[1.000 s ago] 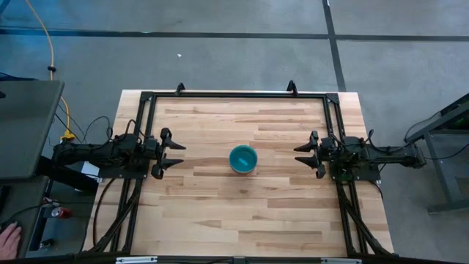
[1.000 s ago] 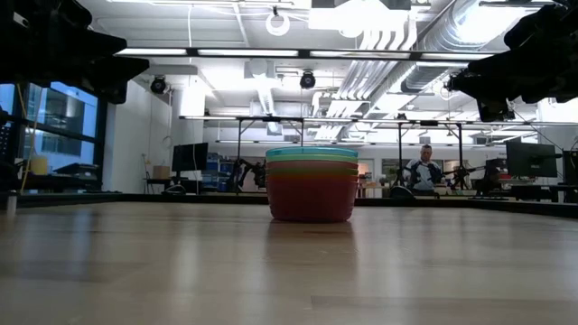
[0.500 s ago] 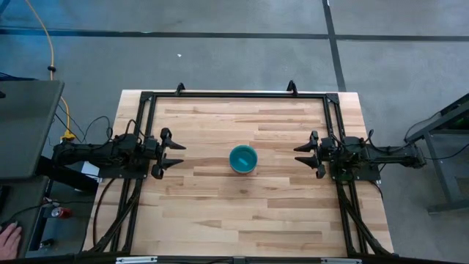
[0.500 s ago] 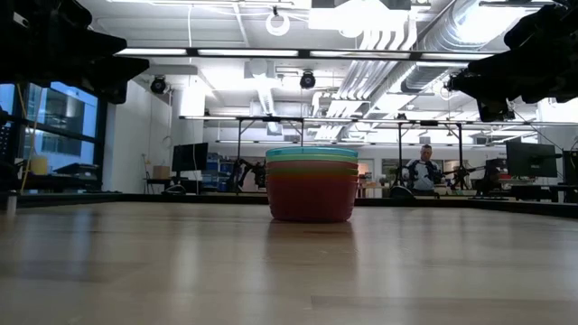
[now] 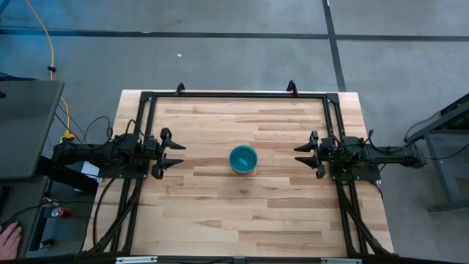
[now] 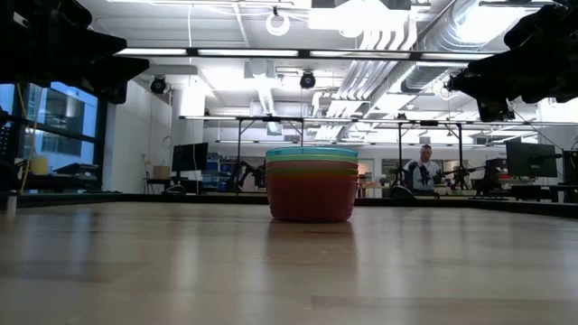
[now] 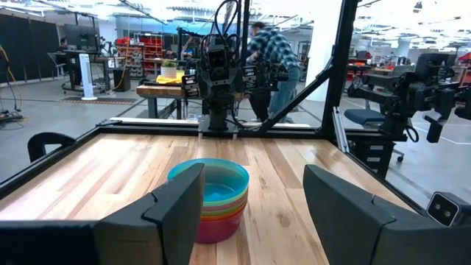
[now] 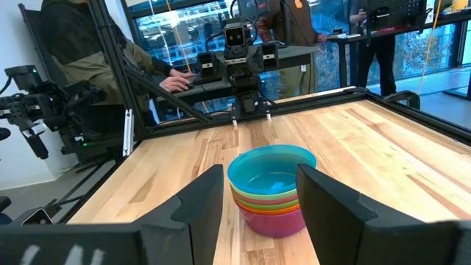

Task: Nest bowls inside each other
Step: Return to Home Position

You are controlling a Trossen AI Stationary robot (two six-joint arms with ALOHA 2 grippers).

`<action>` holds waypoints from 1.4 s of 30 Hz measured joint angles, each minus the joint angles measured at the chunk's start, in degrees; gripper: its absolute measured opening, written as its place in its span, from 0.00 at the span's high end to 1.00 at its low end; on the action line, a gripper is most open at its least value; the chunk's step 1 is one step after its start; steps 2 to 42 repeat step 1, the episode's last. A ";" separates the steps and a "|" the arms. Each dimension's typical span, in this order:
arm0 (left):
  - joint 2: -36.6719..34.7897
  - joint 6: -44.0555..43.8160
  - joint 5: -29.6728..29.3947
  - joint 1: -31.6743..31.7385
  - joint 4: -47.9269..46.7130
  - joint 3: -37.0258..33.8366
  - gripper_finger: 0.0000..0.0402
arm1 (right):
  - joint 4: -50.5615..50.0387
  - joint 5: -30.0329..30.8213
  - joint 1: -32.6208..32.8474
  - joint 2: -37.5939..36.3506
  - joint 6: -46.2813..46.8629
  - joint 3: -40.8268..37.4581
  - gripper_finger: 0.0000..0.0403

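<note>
The bowls (image 5: 242, 159) stand nested in one stack between my left claw (image 5: 180, 155) and right claw (image 5: 297, 155), both released, empty; nesting looks finished

One stack, two grippers
One stack of bowls (image 5: 242, 159) is standing on one table (image 5: 242, 220), showing at least five coloured layers; two grippers are hovering: left gripper (image 5: 180, 155), right gripper (image 5: 297, 155).

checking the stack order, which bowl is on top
The blue round plastic bowl: its whole inside shows, while the others beneath show only outer bands.
</note>
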 joint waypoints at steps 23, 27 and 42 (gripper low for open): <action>0.00 0.00 0.00 0.00 0.00 0.00 0.45 | 0.00 -0.02 0.00 0.00 0.00 -0.01 0.59; 0.00 0.00 0.00 0.00 0.00 0.00 0.45 | 0.00 -0.02 0.00 0.00 0.00 -0.01 0.59; 0.00 0.00 0.00 0.00 0.00 0.00 0.45 | 0.00 -0.02 0.00 0.00 0.00 -0.01 0.59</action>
